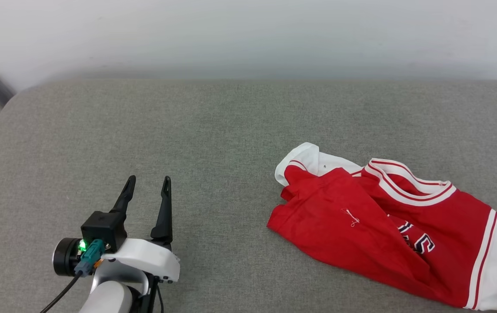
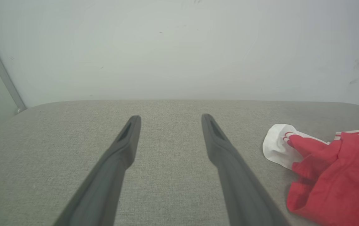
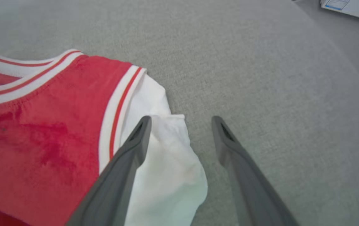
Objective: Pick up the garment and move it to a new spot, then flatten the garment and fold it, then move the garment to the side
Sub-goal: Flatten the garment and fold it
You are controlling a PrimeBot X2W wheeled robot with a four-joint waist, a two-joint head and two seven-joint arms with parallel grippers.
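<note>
The garment (image 1: 361, 226) is a red shirt with white sleeves, and it lies crumpled on the big grey cushion (image 1: 187, 130), over on the robot's right side. It is not flat. One side is folded over itself, and the stripy collar (image 1: 409, 187) points toward the white wall (image 1: 248, 34). Some black letters (image 1: 420, 241) peek out from a fold. The left gripper (image 1: 149, 179) is well apart from the shirt, down near the front of the cushion. Its two dark fingers are spread wide and hold nothing. The right gripper (image 3: 182, 121) is at the shirt's outer white sleeve (image 3: 166, 169). Its fingers are spread wide too. One finger is over the sleeve and the other is over the bare grey cushion. It is not pinching the cloth.
</note>
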